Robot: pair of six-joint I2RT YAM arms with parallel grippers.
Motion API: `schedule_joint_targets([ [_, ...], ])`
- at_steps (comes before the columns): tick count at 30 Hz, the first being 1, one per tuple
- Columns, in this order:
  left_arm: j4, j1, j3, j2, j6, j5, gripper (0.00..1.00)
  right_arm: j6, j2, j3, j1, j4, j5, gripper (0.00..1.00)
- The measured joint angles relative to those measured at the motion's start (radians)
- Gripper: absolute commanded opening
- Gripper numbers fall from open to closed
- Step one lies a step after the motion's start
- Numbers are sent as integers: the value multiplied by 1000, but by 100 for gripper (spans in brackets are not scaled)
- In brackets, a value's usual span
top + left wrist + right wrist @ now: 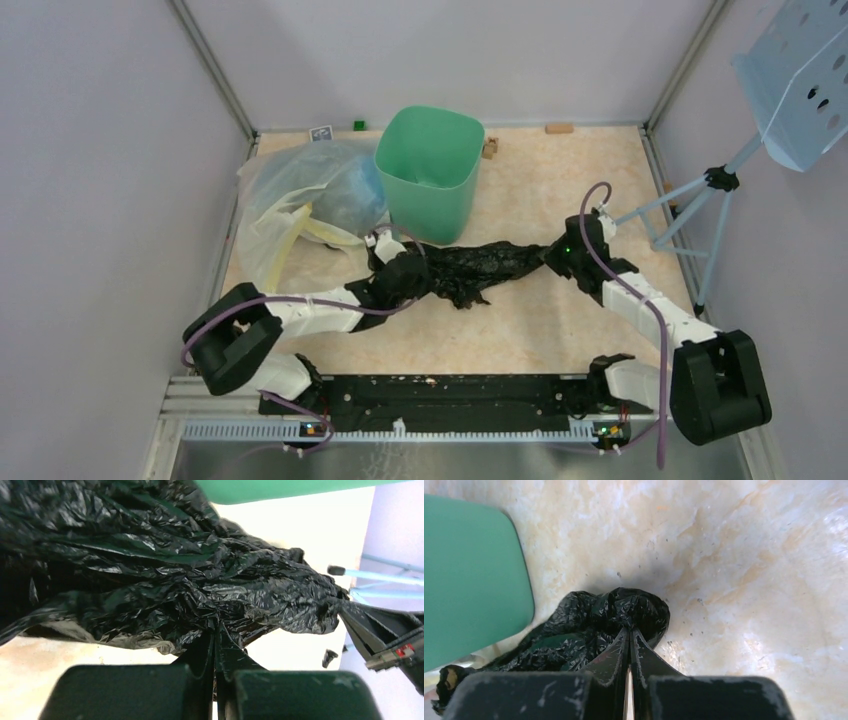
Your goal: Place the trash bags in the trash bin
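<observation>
So, early stage: grasp is done, transfer is not. Black trash bag (490, 262) lies stretched out on the table (560, 330), just at 6 o'clock of the mint-green trash bin (440, 205), running roughly 9-to-3 across the top view. Left gripper (216, 630) has its jaws fully closed, pinching a fold of plastic near the middle of the bag's lower edge. Right gripper (629, 630) is likewise clamped tight on the bunched 3 o'clock end. Bin stands upright at about 12 o'clock on the table with its mouth open, and no black plastic shows inside it. Bag's upper edge sits close to the bin base, maybe touching; can't tell. Also can't tell whether the bag is off the table or only pulled taut. Clear bag (300, 190) with blue and yellow contents sits at 9 o'clock of the bin, not involved. Remaining, by my read: lift the bag above the rim, carry toward 12 o'clock, bring the grippers together over the opening, release. Slack plastic could snag the rim.
</observation>
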Motion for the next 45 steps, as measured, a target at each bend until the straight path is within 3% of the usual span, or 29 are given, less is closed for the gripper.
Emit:
schedule_joint_targets([
  [4, -80, 60, 16, -95, 116, 152, 0, -22, -43, 23, -20, -37, 32, 0],
  [13, -332, 199, 0, -470, 300, 449, 0, -43, -100, 68, -67, -107, 79, 0],
  [21, -505, 282, -8, -635, 417, 541, 0, -51, -126, 69, -79, -173, 89, 2],
  [23, -529, 296, 1, -631, 446, 570, 0, -72, -145, 69, -79, -180, 79, 16],
  [26, -541, 307, 22, -604, 484, 630, 0, -169, -173, 69, -86, -158, 16, 55],
  [28, -537, 308, 33, -588, 502, 673, 0, -249, -195, 69, -93, -137, -59, 66],
  [37, -512, 309, 51, -566, 574, 763, 0, -477, -331, 67, -97, -88, -332, 78],
  [45, -512, 310, 56, -565, 617, 777, 0, -574, -139, 114, -55, -131, -410, 83],
])
